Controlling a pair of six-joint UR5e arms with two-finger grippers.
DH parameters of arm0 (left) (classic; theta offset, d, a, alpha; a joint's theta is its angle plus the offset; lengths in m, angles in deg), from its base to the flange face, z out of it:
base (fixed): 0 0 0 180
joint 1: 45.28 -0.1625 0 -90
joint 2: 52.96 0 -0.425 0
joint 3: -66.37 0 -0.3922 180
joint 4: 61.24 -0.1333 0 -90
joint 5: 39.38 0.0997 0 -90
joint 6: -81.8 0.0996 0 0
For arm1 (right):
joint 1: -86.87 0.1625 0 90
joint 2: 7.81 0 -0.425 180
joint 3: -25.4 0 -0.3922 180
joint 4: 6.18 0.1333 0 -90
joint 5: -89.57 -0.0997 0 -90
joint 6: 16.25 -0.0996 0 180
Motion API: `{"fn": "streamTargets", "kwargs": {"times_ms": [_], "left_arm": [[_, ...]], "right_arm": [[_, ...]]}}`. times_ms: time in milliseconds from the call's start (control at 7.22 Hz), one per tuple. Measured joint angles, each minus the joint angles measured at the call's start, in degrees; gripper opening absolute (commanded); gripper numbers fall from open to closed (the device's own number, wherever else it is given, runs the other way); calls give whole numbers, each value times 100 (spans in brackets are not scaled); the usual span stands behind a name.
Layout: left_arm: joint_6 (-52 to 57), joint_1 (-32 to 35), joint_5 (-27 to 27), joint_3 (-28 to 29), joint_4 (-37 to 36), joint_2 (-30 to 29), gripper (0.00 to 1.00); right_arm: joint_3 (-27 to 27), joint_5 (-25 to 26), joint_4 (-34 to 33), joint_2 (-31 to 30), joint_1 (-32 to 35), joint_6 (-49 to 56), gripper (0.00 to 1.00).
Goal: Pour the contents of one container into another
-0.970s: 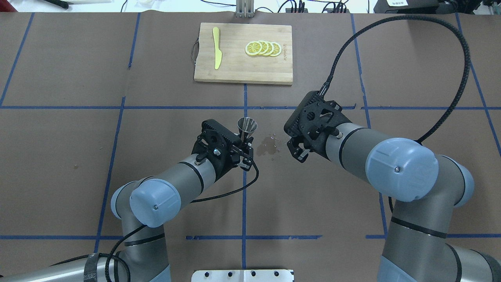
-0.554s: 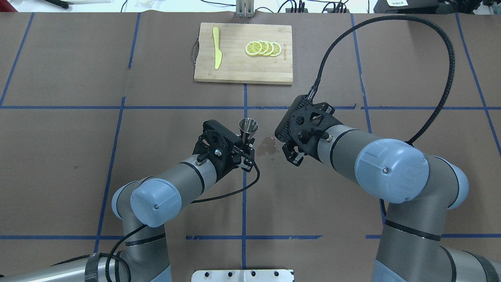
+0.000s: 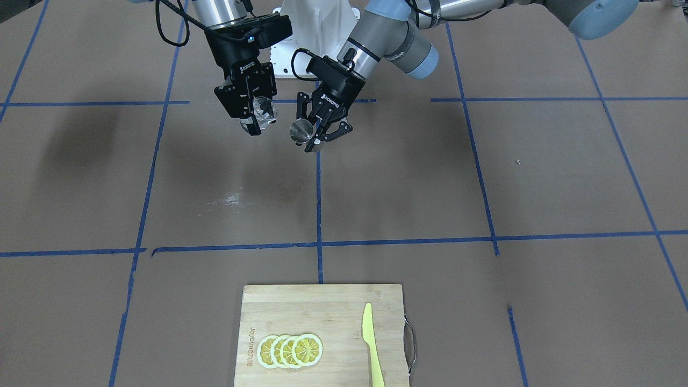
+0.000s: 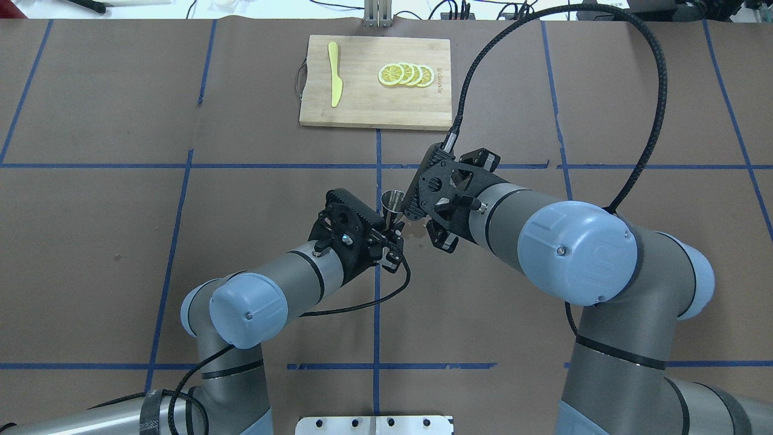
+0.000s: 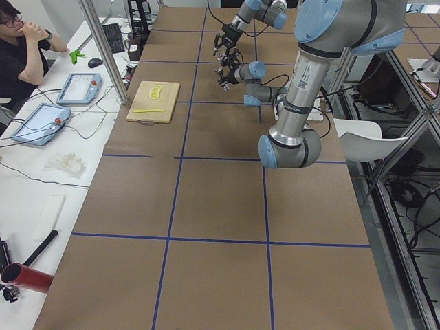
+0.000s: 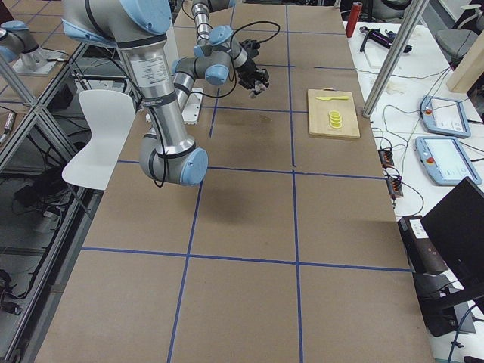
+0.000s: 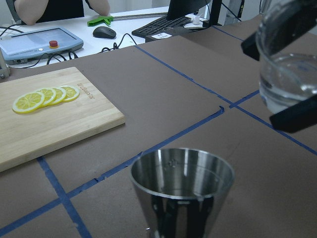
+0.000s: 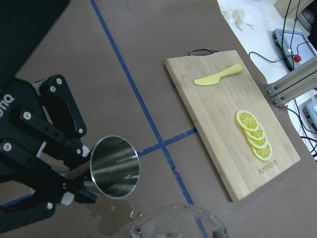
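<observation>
In the front-facing view, the right gripper (image 3: 257, 119) with its glass cup (image 3: 264, 111) and the left gripper (image 3: 319, 134) with its jigger (image 3: 300, 130) crowd the upper centre, with only a narrow gap between them. The cutting board (image 3: 333, 306) fills the bottom centre. Bare table (image 3: 537, 177) lies open across the middle and down both sides.

glass cup (image 7: 285, 84) is being brought left toward overhead-view centre by right gripper (image 3: 257, 119); jigger (image 4: 393, 201) is being shifted slightly right.

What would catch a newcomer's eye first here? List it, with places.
Mid-table, the left end effector grips a steel jigger, and the right end effector holds a glass cup of clear liquid close beside it. A wet patch darkens the table beneath them. Across the table from the robot lies a cutting board with lemon slices and a yellow knife.
</observation>
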Motion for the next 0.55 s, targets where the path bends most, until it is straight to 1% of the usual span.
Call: {"fn": "streamTargets", "kwargs": {"times_ms": [277, 554], "left_arm": [[1, -6, -25, 43, 0, -42, 0], [1, -9, -31, 53, 0, -86, 0]], "right_arm": [[22, 26, -367, 253, 36, 140, 0], [81, 48, -454, 315, 103, 341, 0]]}}
